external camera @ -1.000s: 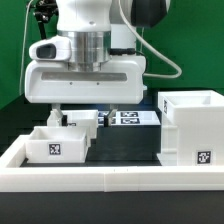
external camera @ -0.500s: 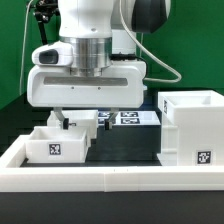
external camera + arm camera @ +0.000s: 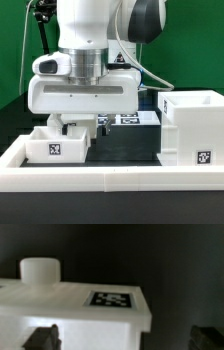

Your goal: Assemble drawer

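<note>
Above the front drawer tray's right side, gripper (image 3: 82, 117) has dropped lower, fingers (image 3: 40, 338) wide and empty; probably a grasp approach.

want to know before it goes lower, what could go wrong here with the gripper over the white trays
1. In the wrist view one finger of the open gripper hangs over the tagged white part, not beside it; lowering could ram its top rather than straddle it.
2. In the exterior view the front tray and rear tray stand close together, so a finger may nudge the neighbour.
</note>
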Motion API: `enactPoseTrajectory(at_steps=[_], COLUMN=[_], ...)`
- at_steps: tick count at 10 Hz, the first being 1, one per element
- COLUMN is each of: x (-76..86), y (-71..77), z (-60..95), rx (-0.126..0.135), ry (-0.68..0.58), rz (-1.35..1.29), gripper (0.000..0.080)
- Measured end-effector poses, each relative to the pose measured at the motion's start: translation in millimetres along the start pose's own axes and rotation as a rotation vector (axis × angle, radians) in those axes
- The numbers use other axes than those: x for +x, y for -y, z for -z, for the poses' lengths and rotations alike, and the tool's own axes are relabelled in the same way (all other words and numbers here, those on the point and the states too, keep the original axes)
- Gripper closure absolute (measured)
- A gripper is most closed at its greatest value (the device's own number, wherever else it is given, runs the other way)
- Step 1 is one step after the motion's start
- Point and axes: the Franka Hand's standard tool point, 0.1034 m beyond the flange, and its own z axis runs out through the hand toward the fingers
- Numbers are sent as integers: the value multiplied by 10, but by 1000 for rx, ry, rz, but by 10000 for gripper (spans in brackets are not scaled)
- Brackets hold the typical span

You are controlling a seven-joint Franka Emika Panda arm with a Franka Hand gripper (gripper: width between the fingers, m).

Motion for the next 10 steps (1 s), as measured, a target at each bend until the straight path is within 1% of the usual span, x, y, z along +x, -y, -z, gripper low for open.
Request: enactPoseTrajectory(at_steps=[2, 4, 9, 10], x=[-14, -15, -16, -16], y=[-6, -9, -5, -5], z=[-103, -167, -183, -183], rx=[-12, -19, -20, -21], ry=[-7, -13, -12, -12], rz=[4, 7, 6, 7], gripper=[151, 151, 151, 286])
